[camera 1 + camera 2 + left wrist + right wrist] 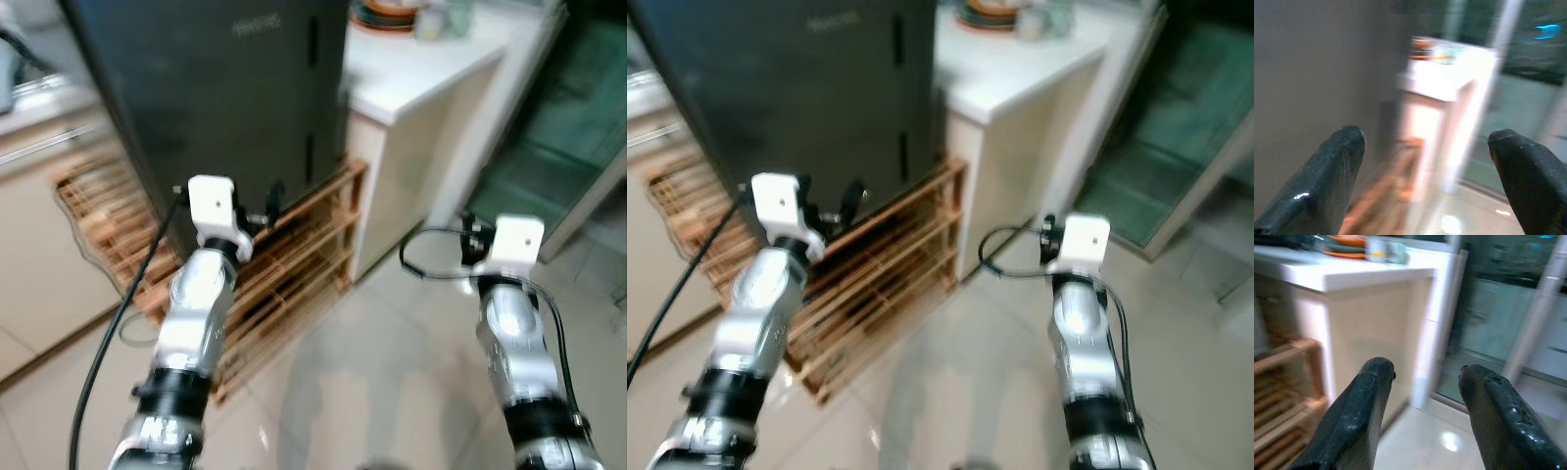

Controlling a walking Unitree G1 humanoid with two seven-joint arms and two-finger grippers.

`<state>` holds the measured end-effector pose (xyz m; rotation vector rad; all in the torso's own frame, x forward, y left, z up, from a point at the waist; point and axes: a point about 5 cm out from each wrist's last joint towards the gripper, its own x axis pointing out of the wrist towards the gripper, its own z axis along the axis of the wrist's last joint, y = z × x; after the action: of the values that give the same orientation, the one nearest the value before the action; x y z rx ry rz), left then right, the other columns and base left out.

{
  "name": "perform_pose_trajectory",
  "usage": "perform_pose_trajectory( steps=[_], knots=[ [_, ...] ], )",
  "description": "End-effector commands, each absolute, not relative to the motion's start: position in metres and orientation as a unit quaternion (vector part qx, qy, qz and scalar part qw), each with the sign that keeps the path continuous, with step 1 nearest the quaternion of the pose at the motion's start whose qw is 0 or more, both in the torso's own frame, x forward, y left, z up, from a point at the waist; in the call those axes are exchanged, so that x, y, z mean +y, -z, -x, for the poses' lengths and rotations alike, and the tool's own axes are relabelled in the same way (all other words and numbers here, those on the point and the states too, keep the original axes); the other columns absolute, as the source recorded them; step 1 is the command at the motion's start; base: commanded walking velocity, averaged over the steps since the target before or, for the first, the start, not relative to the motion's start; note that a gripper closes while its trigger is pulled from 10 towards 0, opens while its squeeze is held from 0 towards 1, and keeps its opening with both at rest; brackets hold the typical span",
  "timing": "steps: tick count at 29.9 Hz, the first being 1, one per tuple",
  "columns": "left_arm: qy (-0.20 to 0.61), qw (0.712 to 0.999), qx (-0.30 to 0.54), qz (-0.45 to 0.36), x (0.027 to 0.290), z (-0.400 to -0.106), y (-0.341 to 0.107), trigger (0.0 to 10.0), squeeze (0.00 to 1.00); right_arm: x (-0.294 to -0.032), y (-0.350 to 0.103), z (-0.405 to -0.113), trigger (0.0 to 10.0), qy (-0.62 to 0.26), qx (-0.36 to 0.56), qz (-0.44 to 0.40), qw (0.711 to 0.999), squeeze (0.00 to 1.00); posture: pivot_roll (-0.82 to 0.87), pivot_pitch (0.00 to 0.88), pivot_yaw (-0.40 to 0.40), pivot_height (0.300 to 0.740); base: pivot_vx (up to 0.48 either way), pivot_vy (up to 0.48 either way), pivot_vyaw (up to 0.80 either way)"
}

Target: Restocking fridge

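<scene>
Dark grey and matte, the fridge [220,98] stands at about 11 o'clock in the left eye view, door shut, resting on a slatted wooden rack [294,255] that sits on the glossy tiled floor [392,372]. Just beside it at 1 o'clock is a white tabletop [421,69] carrying orange plates [387,15] and a small jar (too blurred to name). Both silver arms reach forward; the left claw [260,211] hangs in front of the fridge's lower edge, near the rack, touching nothing I can make out. The right arm [514,294] ends at a white wrist block at 3 o'clock above the floor, apart from everything.

The right eye view shows the same layout, with green-tinted glass doors [1185,127] at 2 o'clock beyond the tabletop.

In the left wrist view (heavily smeared) the left claw's two black fingers [1322,186] stand wide apart with nothing between them; the grey fridge wall fills the 9 o'clock side, and the white tabletop's cabinet and the rack lie ahead.

In the right wrist view the right claw [1425,377] is also spread and empty, its fingers [1356,416] framing the floor and the foot of the white door post, the cream side of the tabletop's cabinet [1371,333] behind the left finger, with the rack's shelves at 8 o'clock and the glass doors at 2 o'clock.
</scene>
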<state>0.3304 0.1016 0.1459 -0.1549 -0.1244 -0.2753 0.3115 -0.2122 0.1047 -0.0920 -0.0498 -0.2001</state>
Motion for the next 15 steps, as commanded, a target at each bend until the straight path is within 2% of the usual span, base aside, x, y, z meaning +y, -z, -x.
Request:
perform_pose_trajectory(
  steps=[1,8,11,12,15],
  knots=[
    [0.128,0.987,-0.059,0.073,0.111,-0.332,-0.146,10.0,0.0,-0.202,-0.113,-0.317,10.0,0.081,-0.04,0.05,0.995,0.0,-0.19,0.0,0.021,0.74,0.0,0.45,-0.76],
    [0.169,0.978,-0.087,0.082,0.11,-0.318,-0.151,10.0,0.0,-0.196,-0.112,-0.316,10.0,0.071,-0.039,0.043,0.996,0.0,-0.17,0.0,0.004,0.74,0.0,0.451,-0.76],
    [0.212,0.971,-0.101,0.052,0.102,-0.306,-0.153,10.0,0.0,-0.192,-0.106,-0.314,10.0,0.06,-0.033,0.035,0.997,0.0,-0.14,0.0,-0.006,0.74,-0.19,0.38,0.0],
    [0.206,0.973,-0.099,0.026,0.104,-0.306,-0.152,10.0,0.0,-0.189,-0.104,-0.314,10.0,0.056,-0.028,0.035,0.997,0.0,-0.12,0.0,-0.011,0.74,0.0,0.0,0.0],
    [0.202,0.974,-0.101,0.02,0.106,-0.307,-0.153,10.0,0.0,-0.187,-0.103,-0.315,10.0,0.053,-0.026,0.034,0.998,0.0,-0.11,0.0,-0.015,0.74,0.0,0.0,0.0]
  ],
)
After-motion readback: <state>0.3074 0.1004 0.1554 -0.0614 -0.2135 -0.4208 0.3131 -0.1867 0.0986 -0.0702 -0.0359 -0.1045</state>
